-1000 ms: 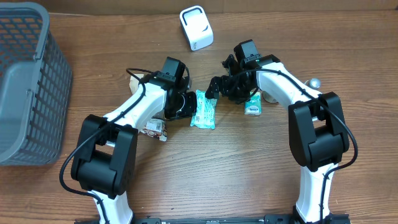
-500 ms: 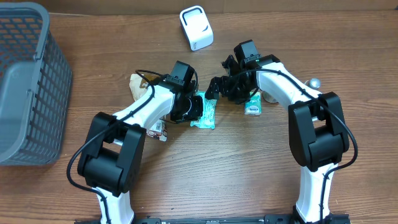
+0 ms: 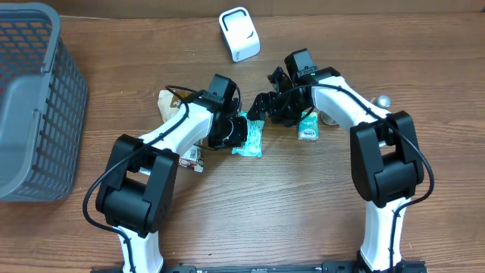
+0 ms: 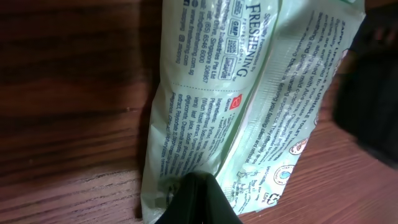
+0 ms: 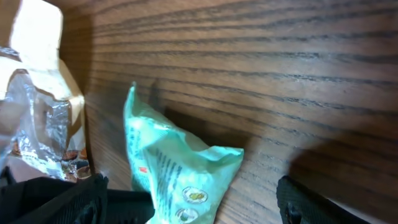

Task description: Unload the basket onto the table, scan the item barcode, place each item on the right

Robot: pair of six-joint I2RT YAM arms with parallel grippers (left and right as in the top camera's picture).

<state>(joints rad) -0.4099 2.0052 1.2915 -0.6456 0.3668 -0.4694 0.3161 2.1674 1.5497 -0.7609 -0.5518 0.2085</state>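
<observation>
Green wipes pack (image 3: 248, 137) lies at table centre, pressed at its end by the left gripper (image 3: 236, 135). The left arm has shifted closer over 1 second. The right gripper (image 3: 261, 108) hangs released at the pack's 1 o'clock. The white scanner (image 3: 239, 34) stands at 12 o'clock, so presenting the barcode looks next.

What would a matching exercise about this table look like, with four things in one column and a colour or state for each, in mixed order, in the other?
Things:
1. basket
2. scanner
3. wipes pack
4. right gripper

Colour or state:
A. pale green, printed with text
B. open, fingers wide apart
C. grey mesh
D. white

Right pairs: 1-C, 2-D, 3-A, 4-B.
</observation>
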